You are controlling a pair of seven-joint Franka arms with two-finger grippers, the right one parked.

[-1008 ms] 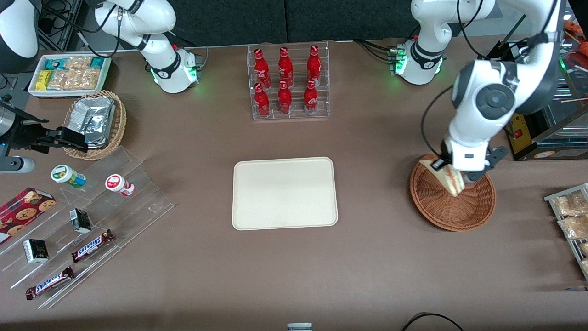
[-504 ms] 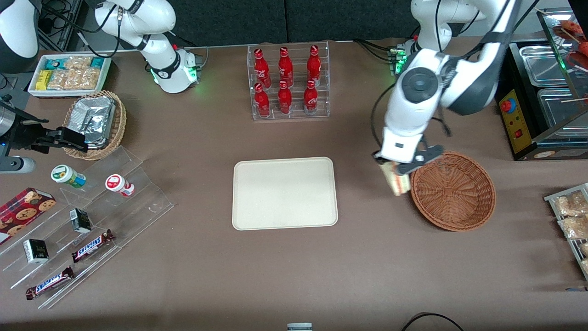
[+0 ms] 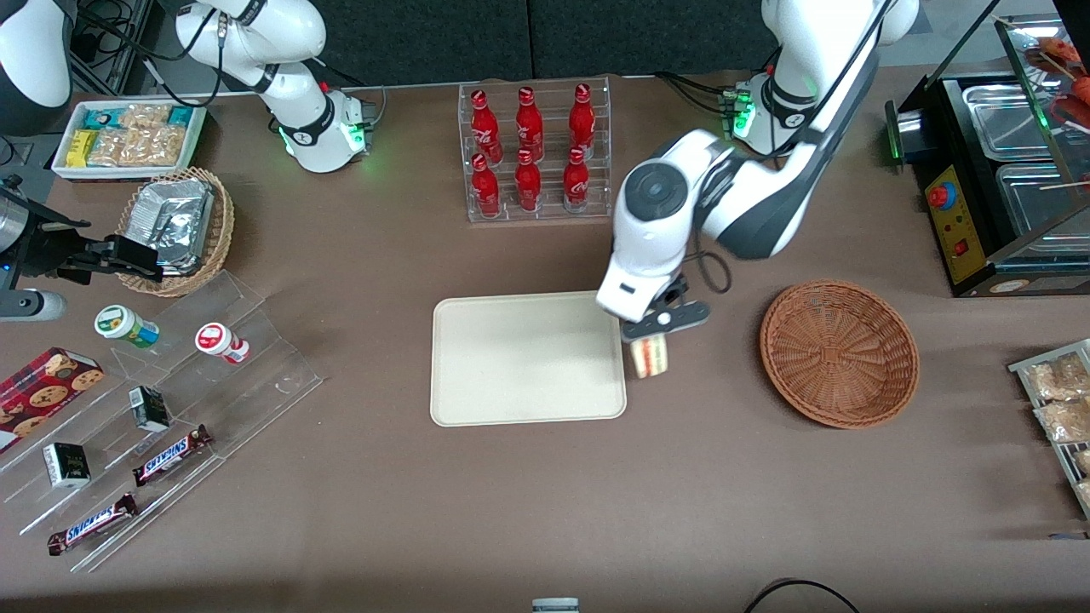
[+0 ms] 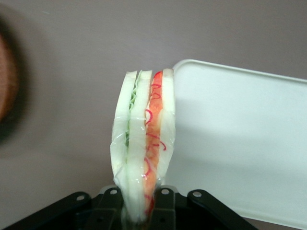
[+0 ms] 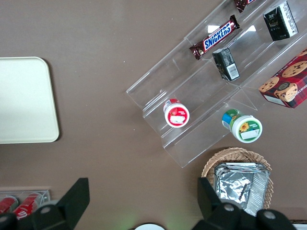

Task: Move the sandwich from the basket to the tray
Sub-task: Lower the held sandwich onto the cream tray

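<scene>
From the front I have the gripper (image 3: 654,334) hanging above the table between the tray (image 3: 528,358) and the basket (image 3: 839,352), just at the tray's edge on the working arm's side; its fingers are closed on the sandwich (image 3: 650,355), which hangs below them clear of the table, close beside the tray's rim and well apart from the basket; the basket sits toward the working arm's end with nothing in it that I can see; the tray lies flat near the middle of the table; farther from the camera than the tray stands a clear rack of red bottles (image 3: 532,149); toward the parked arm's end I see a tan basket of foil packets (image 3: 174,226), a white box of snacks (image 3: 128,136) and clear steps with candy bars (image 3: 170,454) and small jars (image 3: 126,326).

On the left wrist camera the sandwich (image 4: 144,158) stands on edge, pinched at its base between the black fingers (image 4: 109,211); the layers show white bread with pale green on one face and red on the other; the tray (image 4: 249,143) lies just beside it, its rounded corner next to the sandwich's tip; a blurred brown edge of the basket (image 4: 7,76) shows apart from both.

On the right wrist camera I get the tray's corner (image 5: 26,100), the clear steps (image 5: 206,81) and the foil basket (image 5: 237,184); the gripper's black fingers show along the bottom, but no sandwich appears there.
</scene>
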